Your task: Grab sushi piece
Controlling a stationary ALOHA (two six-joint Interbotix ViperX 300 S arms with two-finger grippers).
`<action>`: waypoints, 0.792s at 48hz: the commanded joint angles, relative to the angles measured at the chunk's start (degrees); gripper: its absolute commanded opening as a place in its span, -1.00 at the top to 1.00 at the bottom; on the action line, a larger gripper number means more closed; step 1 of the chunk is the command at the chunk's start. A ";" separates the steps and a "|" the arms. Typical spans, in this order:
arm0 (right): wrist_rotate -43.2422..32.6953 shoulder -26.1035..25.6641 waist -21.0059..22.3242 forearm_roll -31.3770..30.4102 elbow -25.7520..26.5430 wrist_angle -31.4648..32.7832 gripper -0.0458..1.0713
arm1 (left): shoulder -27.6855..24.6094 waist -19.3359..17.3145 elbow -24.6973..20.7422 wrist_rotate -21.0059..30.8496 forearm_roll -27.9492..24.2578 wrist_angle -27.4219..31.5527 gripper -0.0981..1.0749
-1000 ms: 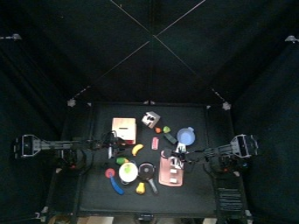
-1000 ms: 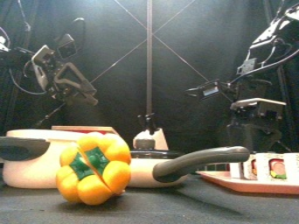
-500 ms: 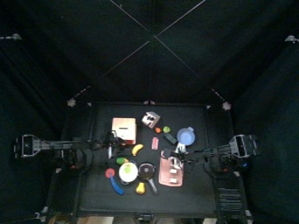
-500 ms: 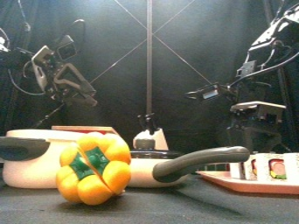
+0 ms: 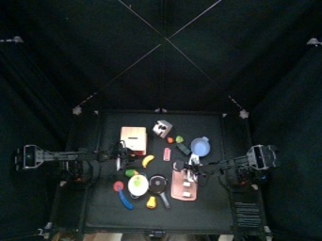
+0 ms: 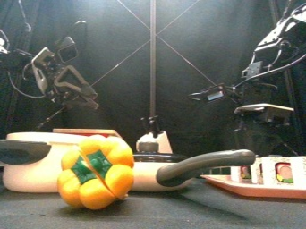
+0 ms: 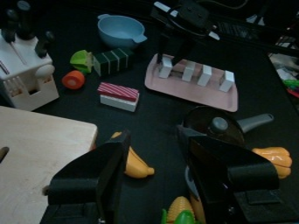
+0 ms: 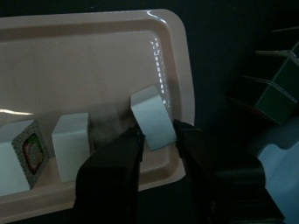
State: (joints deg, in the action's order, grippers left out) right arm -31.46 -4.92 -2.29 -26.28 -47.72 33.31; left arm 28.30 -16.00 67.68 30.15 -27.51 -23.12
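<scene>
Black-curtained pen, small black table: the right gripper sits over the pink tray with a sushi piece between its jaws.

At left the left gripper hangs open and empty above the table's left half, well apart from the tray. At right the tray holds a row of sushi pieces; the end piece lies straight ahead of the right gripper, in the gap. The jaws stand half-open about it; contact cannot be told. The right arm is far nearer.
</scene>
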 commanded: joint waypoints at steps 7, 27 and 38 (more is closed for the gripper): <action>-0.09 -2.99 0.09 -0.09 2.81 1.14 -0.20 | 0.00 -0.09 -0.62 0.00 0.26 -0.18 -0.60; -0.79 -4.22 0.09 0.53 4.13 0.97 -0.18 | 0.00 -0.09 -0.70 -0.18 0.18 -0.18 -0.60; -0.79 -5.62 1.05 1.23 4.83 0.97 -0.18 | 0.09 -0.18 -0.88 -0.26 0.18 -0.18 -0.60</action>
State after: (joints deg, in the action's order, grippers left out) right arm -32.26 -7.56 -1.85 -25.14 -44.12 34.45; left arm 28.30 -16.00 67.68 29.97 -27.25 -23.12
